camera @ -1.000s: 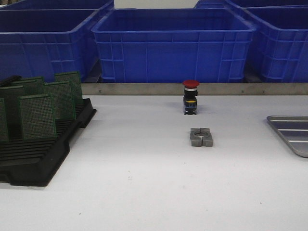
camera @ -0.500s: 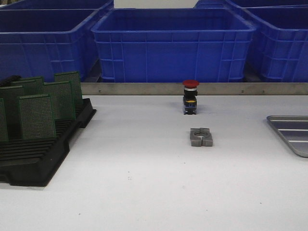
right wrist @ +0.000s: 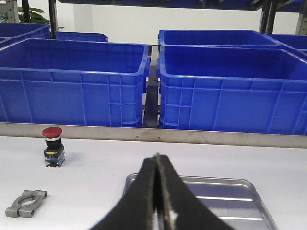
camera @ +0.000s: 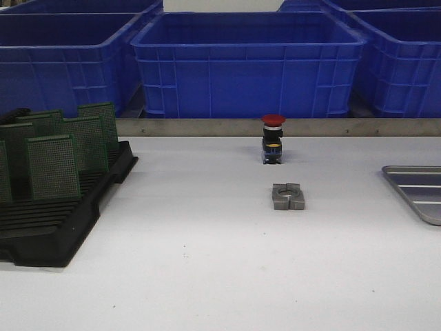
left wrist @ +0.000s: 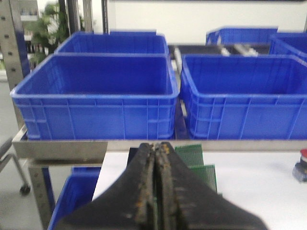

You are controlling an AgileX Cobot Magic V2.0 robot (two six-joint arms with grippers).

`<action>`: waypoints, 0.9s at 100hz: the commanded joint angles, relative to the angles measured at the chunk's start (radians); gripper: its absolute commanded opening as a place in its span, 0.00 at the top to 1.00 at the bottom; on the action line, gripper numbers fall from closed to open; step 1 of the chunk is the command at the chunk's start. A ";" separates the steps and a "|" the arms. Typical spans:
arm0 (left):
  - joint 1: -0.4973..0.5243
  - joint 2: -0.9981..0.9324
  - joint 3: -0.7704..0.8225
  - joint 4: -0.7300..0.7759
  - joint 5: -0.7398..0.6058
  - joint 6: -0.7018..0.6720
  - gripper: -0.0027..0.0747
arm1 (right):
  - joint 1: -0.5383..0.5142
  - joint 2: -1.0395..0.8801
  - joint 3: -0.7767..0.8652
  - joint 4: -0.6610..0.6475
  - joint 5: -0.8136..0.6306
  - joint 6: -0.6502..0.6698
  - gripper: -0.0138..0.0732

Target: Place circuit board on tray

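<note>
- Green circuit boards (camera: 53, 167) stand upright in a black rack (camera: 62, 221) at the table's left.
- The grey tray (camera: 419, 189) lies at the right edge, well apart.
- Between them sit a red button (camera: 273, 138) and a grey clamp (camera: 288, 196).
- Left pincer (left wrist: 155, 191) and right pincer (right wrist: 157, 191) are both closed, empty.
- Blue crates (camera: 248, 62) line the table's far edge.

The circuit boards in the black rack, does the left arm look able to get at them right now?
Probably yes. The left gripper, shut and empty, is held well back from and high above the circuit boards upright in the black rack, with nothing between them; it must open first.
</note>
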 commanded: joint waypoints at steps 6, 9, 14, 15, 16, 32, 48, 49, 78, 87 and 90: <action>0.002 0.173 -0.195 -0.010 0.122 0.049 0.99 | 0.003 -0.022 -0.012 -0.008 -0.089 -0.011 0.92; 0.002 0.206 -0.227 -0.010 0.155 0.049 0.99 | 0.003 -0.022 -0.012 -0.008 -0.089 -0.011 0.92; 0.002 0.271 -0.279 -0.010 0.216 0.049 0.99 | 0.003 -0.022 -0.012 -0.008 -0.089 -0.011 0.92; 0.002 0.278 -0.293 -0.010 0.232 0.049 0.99 | 0.003 -0.022 -0.012 -0.008 -0.089 -0.011 0.92; 0.002 0.286 -0.300 -0.010 0.241 0.049 0.99 | 0.003 -0.022 -0.012 -0.008 -0.089 -0.011 0.92; 0.002 0.446 -0.430 -0.015 0.404 0.107 0.99 | 0.003 -0.022 -0.012 -0.008 -0.089 -0.011 0.92; 0.002 0.554 -0.483 -0.025 0.451 0.179 0.99 | 0.003 -0.022 -0.012 -0.008 -0.089 -0.011 0.92; 0.002 0.557 -0.483 -0.025 0.451 0.179 0.99 | 0.003 -0.022 -0.012 -0.008 -0.089 -0.011 0.92; 0.002 0.605 -0.487 -0.044 0.456 0.202 0.94 | 0.003 -0.022 -0.012 -0.008 -0.089 -0.011 0.92; 0.002 0.605 -0.487 -0.057 0.459 0.231 0.75 | 0.003 -0.022 -0.012 -0.008 -0.089 -0.011 0.92; 0.002 0.605 -0.487 -0.059 0.461 0.231 0.67 | 0.003 -0.022 -0.012 -0.008 -0.089 -0.011 0.92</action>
